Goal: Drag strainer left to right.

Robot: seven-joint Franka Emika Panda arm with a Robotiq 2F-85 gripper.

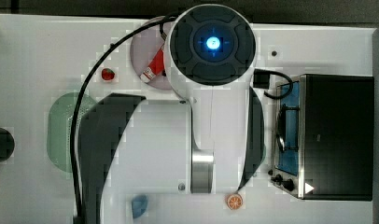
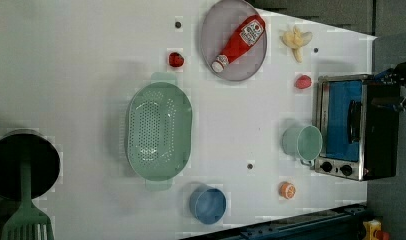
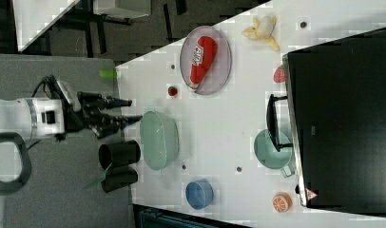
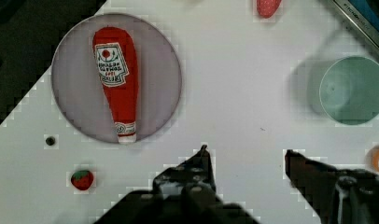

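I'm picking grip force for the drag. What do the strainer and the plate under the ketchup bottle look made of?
Strainer: likely plastic, matte pale mint green, moulded in one piece with rows of small holes and handle tabs at both ends. Plate: probably plastic too, smooth greyish-lilac with a soft sheen; ceramic cannot be ruled out.

strainer (image 2: 159,131): on the surface (image 2: 81,75), at the left view's left of the toaster oven (image 2: 356,127)
ketchup bottle (image 2: 238,42): lying on the plate (image 2: 216,22)
blue cup (image 2: 208,204): just below the strainer in the left view
teal cup (image 2: 302,143): beside the toaster oven

The strainer (image 2: 159,131) looks matt perforated plastic, the toaster oven (image 2: 358,127) glossy black with brushed metal trim.
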